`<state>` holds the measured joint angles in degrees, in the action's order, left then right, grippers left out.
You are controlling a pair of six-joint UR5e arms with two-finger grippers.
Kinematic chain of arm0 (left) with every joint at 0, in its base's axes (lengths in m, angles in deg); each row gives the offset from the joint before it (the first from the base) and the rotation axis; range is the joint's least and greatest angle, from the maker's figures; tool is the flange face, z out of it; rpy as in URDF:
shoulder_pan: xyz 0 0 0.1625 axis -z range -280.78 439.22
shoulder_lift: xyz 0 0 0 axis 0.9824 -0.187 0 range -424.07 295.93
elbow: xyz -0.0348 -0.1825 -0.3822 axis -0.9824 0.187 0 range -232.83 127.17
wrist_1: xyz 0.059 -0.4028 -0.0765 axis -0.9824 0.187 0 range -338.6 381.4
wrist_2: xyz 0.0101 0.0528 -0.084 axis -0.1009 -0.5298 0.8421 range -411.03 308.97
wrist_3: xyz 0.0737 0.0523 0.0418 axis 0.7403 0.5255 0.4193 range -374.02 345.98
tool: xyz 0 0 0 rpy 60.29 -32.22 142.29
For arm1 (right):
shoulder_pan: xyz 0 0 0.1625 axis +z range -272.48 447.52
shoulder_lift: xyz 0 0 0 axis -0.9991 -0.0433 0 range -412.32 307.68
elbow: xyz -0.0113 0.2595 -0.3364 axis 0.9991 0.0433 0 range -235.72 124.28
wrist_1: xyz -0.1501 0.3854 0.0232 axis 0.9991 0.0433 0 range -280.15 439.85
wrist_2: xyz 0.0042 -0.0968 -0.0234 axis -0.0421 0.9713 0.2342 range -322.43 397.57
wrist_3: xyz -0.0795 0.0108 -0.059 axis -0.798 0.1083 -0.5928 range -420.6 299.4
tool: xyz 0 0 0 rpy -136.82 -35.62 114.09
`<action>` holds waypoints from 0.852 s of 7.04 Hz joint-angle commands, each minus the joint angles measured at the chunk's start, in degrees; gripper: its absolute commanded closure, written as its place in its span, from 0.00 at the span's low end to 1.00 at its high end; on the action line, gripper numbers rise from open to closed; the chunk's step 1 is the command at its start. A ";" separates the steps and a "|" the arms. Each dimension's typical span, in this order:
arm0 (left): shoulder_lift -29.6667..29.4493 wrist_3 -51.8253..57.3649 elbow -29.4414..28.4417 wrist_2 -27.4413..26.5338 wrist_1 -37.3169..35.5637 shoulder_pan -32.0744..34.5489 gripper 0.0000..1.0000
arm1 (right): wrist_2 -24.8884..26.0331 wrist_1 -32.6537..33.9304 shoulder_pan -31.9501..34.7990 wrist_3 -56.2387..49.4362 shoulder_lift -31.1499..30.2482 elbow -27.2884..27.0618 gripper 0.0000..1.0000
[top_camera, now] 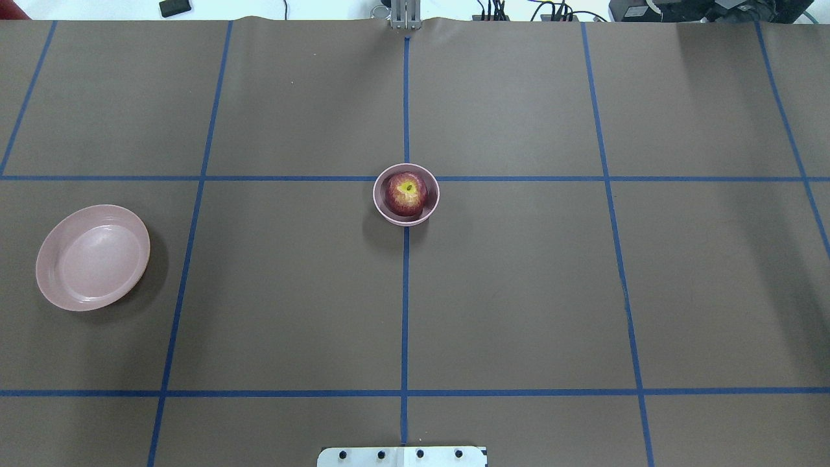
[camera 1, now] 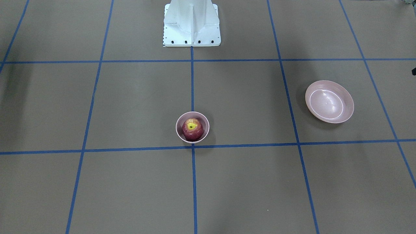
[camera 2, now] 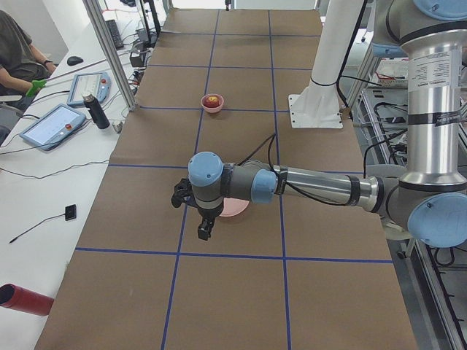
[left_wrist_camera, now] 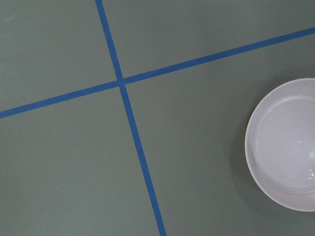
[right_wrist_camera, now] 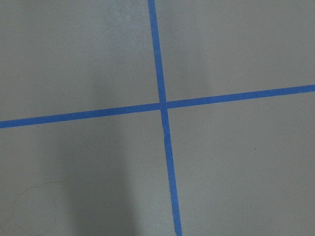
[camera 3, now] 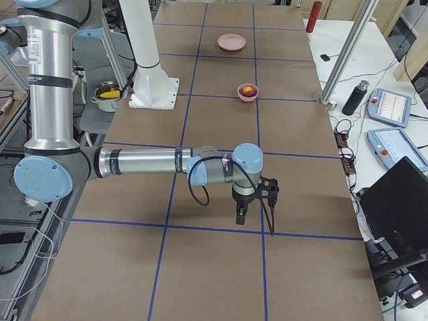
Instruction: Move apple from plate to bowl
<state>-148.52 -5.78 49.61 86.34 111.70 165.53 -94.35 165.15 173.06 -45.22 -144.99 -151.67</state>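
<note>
- The apple [top_camera: 406,192] sits in the bowl [top_camera: 384,207], at the middle of the table [top_camera: 519,292], on the centre tape line [top_camera: 405,311].
- The plate [top_camera: 93,257] lies well apart from them, toward the robot's left.
- The left gripper [camera 2: 203,233] hangs seemingly just beside the plate, above the table.

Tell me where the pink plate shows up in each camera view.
Front-facing: plate right of centre.
Overhead: plate near the left edge.
Exterior left: plate mid-picture, mostly hidden behind the left arm.
Exterior right: plate top centre, far end.
Left wrist: plate at the right edge, cut off.
Right wrist: not in it.
Shared landmark: the bowl holding the apple, on the centre tape line.
</note>
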 commanded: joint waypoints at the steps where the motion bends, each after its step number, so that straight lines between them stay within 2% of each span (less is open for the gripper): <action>1: -0.01 -0.07 0.13 0.10 0.04 0.00 0.02 | -0.17 -0.30 -0.03 0.00 0.03 -0.02 0.00; 6: 0.34 -0.07 0.57 0.01 0.05 0.00 0.02 | -0.08 -1.09 -1.34 0.09 0.56 0.15 0.00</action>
<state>-148.15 -5.85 50.12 86.42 111.75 165.55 -94.37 164.63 171.78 -45.14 -144.52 -151.48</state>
